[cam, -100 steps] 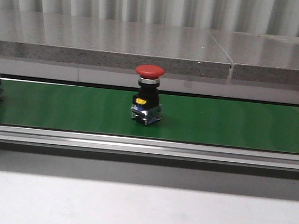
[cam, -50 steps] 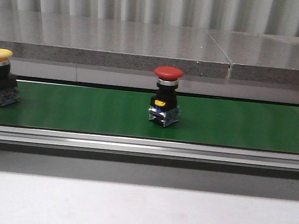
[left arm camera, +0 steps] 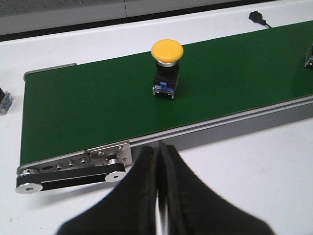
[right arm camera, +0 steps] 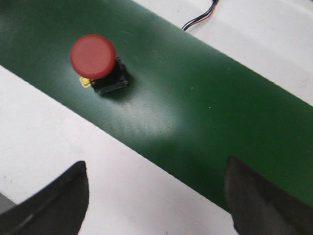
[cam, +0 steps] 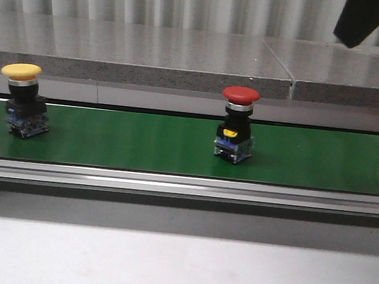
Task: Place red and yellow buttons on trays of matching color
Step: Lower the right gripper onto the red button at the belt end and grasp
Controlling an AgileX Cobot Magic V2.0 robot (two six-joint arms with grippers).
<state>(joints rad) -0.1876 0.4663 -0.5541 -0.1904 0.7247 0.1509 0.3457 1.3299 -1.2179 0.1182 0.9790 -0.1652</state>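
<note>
- Right now the red button [cam: 238, 123] stands upright on the green conveyor belt [cam: 135, 146], a little to the 3 o'clock side of the belt's middle in the front view; the yellow button [cam: 22, 98] stands upright too, well apart from it, near the belt's 9 o'clock end.
- No trays show in any view, so I cannot tell where either button must go.
- The right gripper [right arm camera: 156, 196] hangs above the belt with its jaws spread wide and empty; in its wrist view the red button [right arm camera: 96, 62] lies ahead of the fingers and off to one side, not between them.
- In the front view only dark parts of the right arm [cam: 372, 19] show, at the 1 o'clock corner, above and to the 3 o'clock side of the red button.
- The left gripper [left arm camera: 159, 196] has its fingers pressed together and holds nothing; the yellow button [left arm camera: 166, 68] stands straight ahead of it on the belt.
- Judging by this, the right arm is nearer the red button, whose long axis is vertical, so a grasp from above across the cap or body looks apt.
</note>
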